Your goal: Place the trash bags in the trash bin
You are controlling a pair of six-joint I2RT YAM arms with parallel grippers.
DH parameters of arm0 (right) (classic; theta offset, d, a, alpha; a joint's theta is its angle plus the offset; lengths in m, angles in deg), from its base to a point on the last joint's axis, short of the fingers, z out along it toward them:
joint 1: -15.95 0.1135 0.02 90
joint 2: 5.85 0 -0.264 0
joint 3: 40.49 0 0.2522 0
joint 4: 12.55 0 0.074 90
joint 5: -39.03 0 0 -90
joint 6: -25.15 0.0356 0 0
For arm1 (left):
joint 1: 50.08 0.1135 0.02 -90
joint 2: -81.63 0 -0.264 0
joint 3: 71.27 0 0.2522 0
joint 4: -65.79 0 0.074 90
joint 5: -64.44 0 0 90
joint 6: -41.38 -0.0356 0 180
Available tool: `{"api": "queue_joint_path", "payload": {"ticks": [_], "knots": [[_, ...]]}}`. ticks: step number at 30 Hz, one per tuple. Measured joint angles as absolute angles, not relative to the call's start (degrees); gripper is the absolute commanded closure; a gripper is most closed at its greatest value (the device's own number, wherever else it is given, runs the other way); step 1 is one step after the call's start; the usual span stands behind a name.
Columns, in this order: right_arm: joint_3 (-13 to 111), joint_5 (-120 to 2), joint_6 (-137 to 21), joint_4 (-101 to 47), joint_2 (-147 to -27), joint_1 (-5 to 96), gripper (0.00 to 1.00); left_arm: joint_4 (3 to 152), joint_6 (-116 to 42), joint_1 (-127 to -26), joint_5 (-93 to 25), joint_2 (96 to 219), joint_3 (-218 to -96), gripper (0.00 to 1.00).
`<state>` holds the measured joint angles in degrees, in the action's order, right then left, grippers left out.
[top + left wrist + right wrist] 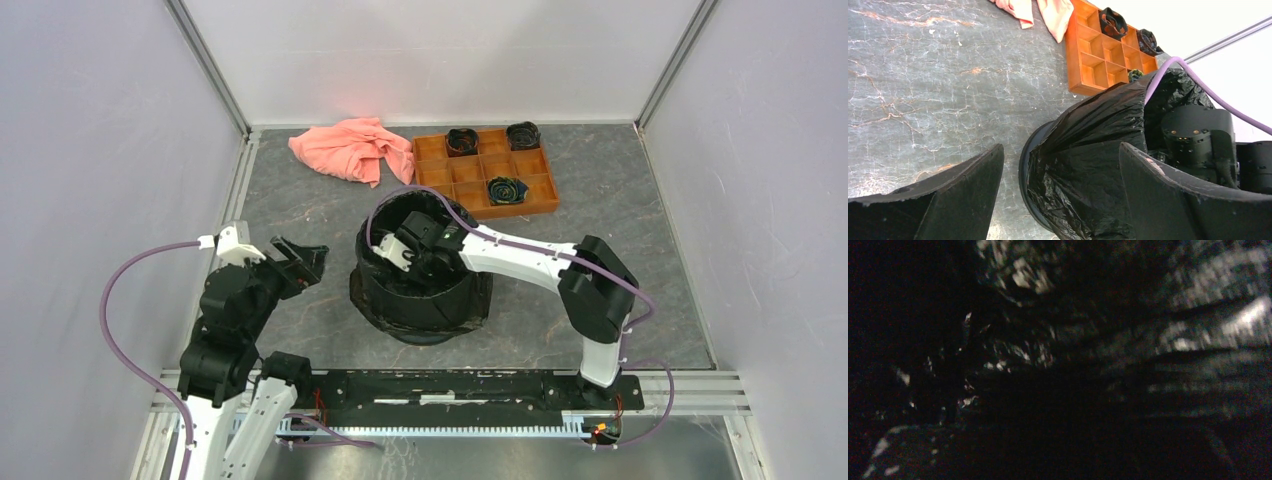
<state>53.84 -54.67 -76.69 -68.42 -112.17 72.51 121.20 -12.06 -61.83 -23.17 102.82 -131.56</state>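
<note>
The trash bin (420,332) stands at the middle of the table, its dark lower rim showing in the left wrist view (1024,165). A glossy black trash bag (440,298) is draped over the bin's walls and mouth; it also shows in the left wrist view (1093,145). My right gripper (397,254) reaches down into the bin's mouth, fingers hidden. The right wrist view is dark and shows only wrinkled black film (1198,335). My left gripper (300,262) is open and empty, just left of the bin, with the bagged bin seen between its fingers (1060,150).
An orange compartment tray (440,172) at the back holds three rolled dark bags (461,141) (523,135) (507,189). A salmon-pink cloth (352,148) lies left of the tray. White walls enclose the table. A purple cable (1193,75) arcs over the bin.
</note>
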Motion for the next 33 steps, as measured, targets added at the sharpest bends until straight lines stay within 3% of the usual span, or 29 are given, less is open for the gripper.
{"api": "queue_joint_path", "payload": {"ticks": [13, 23, 33], "knots": [[54.28, -58.85, -76.34, -66.47, -114.66, 72.14, 0.45, 121.53, -12.08, -61.83, -24.42, 102.71, -131.56, 0.09], [54.26, -58.95, -73.19, -66.01, -101.83, 72.18, 0.29, 121.53, -12.08, -61.83, -24.59, 104.46, -132.21, 0.09], [56.03, -58.58, -71.97, -66.14, -98.47, 72.18, 0.15, 122.36, -12.08, -61.83, -24.85, 104.46, -132.8, 0.03]]}}
